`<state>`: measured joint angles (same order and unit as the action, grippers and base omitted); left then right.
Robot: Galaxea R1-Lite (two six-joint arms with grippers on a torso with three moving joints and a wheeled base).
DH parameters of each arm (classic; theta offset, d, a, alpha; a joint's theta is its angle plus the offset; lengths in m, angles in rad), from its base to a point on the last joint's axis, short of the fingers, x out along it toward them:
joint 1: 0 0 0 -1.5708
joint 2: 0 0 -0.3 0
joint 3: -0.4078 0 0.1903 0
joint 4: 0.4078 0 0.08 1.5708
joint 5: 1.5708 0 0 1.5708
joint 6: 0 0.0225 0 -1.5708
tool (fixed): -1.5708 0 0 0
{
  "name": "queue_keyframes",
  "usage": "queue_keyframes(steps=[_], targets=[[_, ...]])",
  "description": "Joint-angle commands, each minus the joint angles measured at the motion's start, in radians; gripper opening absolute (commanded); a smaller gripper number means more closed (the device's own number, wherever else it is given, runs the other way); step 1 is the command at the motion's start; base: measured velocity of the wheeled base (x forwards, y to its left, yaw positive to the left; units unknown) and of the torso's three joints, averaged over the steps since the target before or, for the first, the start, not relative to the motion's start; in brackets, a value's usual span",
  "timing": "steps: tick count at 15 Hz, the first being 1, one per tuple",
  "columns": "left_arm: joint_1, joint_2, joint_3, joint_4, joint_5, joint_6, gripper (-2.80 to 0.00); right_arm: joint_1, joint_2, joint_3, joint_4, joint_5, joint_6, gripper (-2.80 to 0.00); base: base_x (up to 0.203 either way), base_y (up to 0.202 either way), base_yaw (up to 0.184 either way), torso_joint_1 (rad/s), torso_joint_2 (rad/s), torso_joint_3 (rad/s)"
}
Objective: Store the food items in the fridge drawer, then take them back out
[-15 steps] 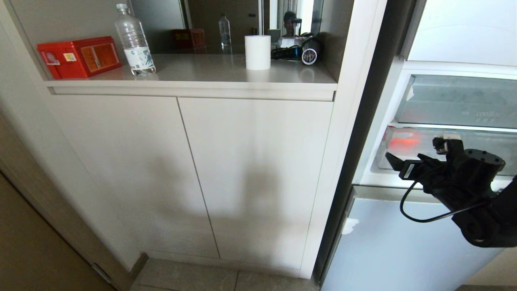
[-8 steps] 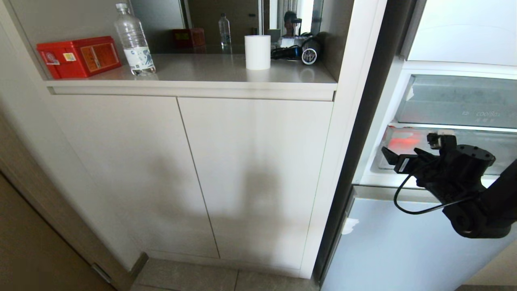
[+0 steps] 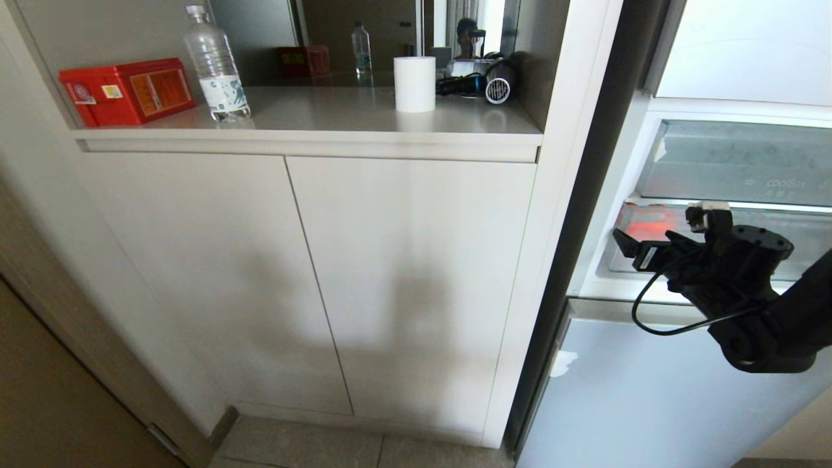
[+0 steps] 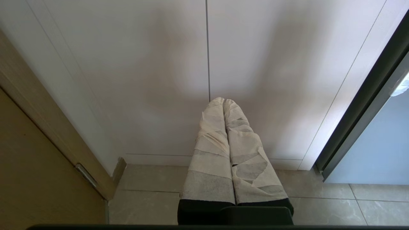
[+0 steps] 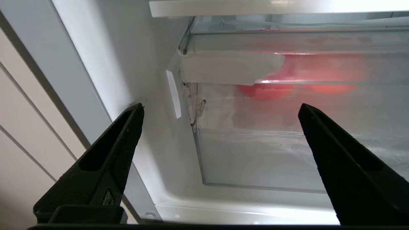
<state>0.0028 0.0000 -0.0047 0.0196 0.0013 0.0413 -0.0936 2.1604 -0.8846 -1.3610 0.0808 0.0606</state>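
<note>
The fridge drawer sits pushed in, its frosted clear front facing me with a white tape scrap on its lip. Through the plastic glow the red food items, one rounded blur beside another. My right gripper hovers just in front of the drawer's left end, open with nothing between its black fingers. Down by the cabinet doors my left gripper hangs parked, its tape-wrapped fingers shut together and empty.
A clear bin with printed lettering sits above the drawer. Below is the pale blue lower fridge door. Left of the fridge stands a white cabinet; its counter holds a red box, bottle, white roll and hair dryer.
My right gripper has risen a little and edged left, closer to the drawer front, staying open. The left arm has not moved.
</note>
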Motion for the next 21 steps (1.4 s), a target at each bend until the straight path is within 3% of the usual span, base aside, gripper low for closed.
queue_keyframes(steps=[1,21], targets=[[0.000,0.000,-0.001,0.000,0.000,0.000,-2.80,0.000,-0.001,-0.010,-0.007,0.001,0.001,0.00,0.000,0.000,0.000,0.000,0.00,0.000],[0.000,0.000,0.000,0.000,0.000,0.000,-2.80,0.002,0.041,-0.077,0.015,-0.008,0.001,0.00,0.000,0.000,0.000,0.000,0.00,0.000]])
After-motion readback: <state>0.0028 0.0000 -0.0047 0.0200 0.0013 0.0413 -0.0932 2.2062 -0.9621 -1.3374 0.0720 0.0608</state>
